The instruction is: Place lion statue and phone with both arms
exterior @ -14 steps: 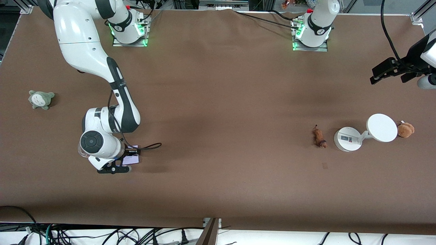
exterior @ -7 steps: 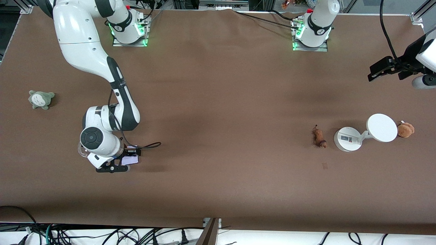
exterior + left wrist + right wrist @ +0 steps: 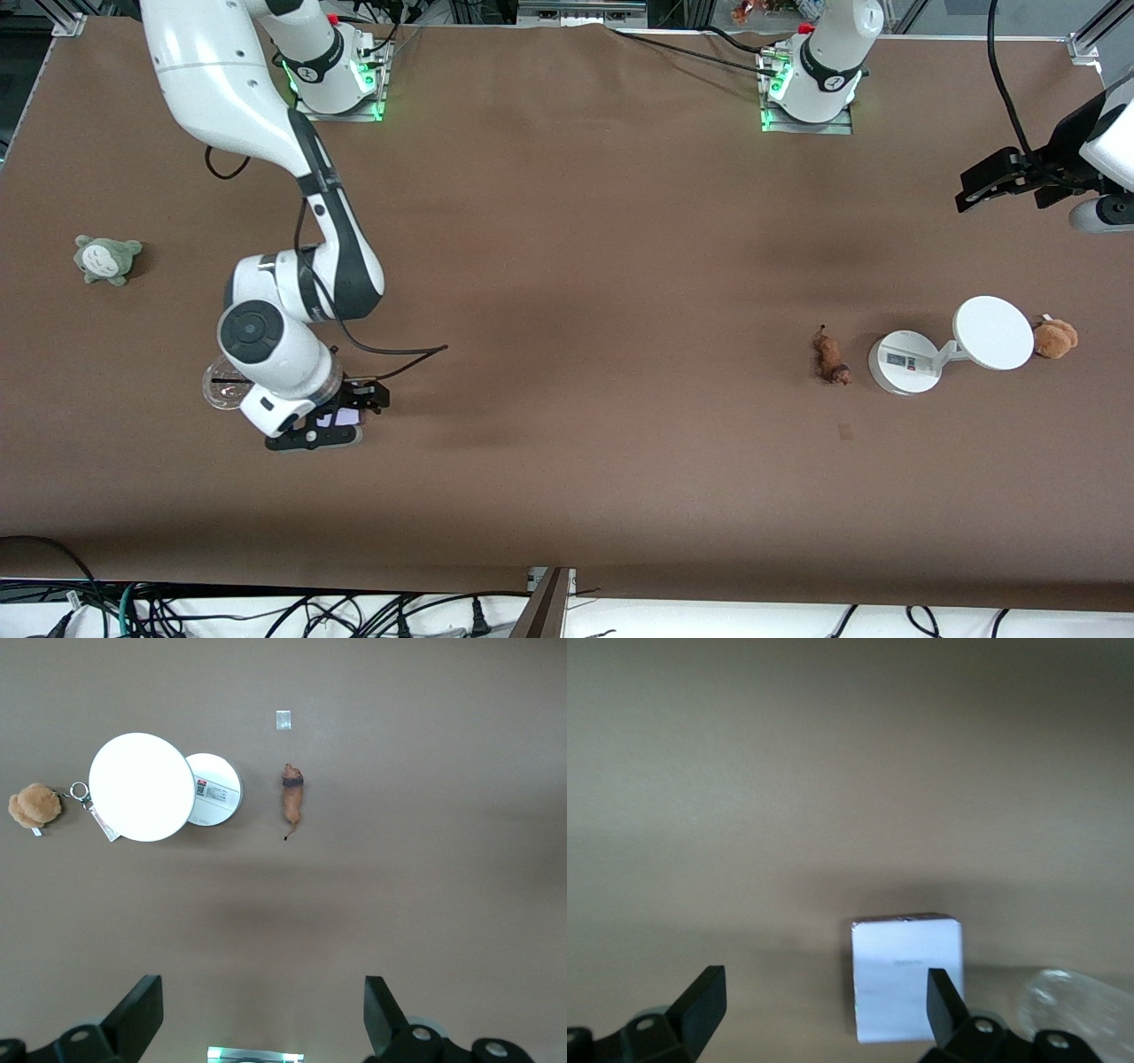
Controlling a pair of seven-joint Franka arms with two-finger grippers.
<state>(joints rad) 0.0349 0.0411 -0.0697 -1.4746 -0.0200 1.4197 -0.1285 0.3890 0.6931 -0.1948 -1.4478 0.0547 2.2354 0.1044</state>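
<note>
The lion statue (image 3: 831, 357), small and orange-brown with a darker head, lies on the brown table toward the left arm's end, beside a white stand; it also shows in the left wrist view (image 3: 292, 802). My left gripper (image 3: 1019, 188) hangs open and empty high over that end of the table (image 3: 261, 992). The phone (image 3: 345, 415), a pale lavender rectangle, lies flat on the table toward the right arm's end. My right gripper (image 3: 335, 418) hovers just over it, open; in the right wrist view the phone (image 3: 908, 974) sits by one finger, not gripped (image 3: 824, 983).
A white round-based stand (image 3: 905, 361) with a disc (image 3: 993, 332) stands next to the lion, and a brown plush (image 3: 1054, 338) lies by the disc. A grey-green plush (image 3: 107, 259) lies toward the right arm's end. A clear plastic cup (image 3: 217, 385) sits beside the right wrist.
My right gripper has opened and let go of the phone, which now rests on the table, and the arm has lifted slightly. The left gripper drifted a little at first, then held.
</note>
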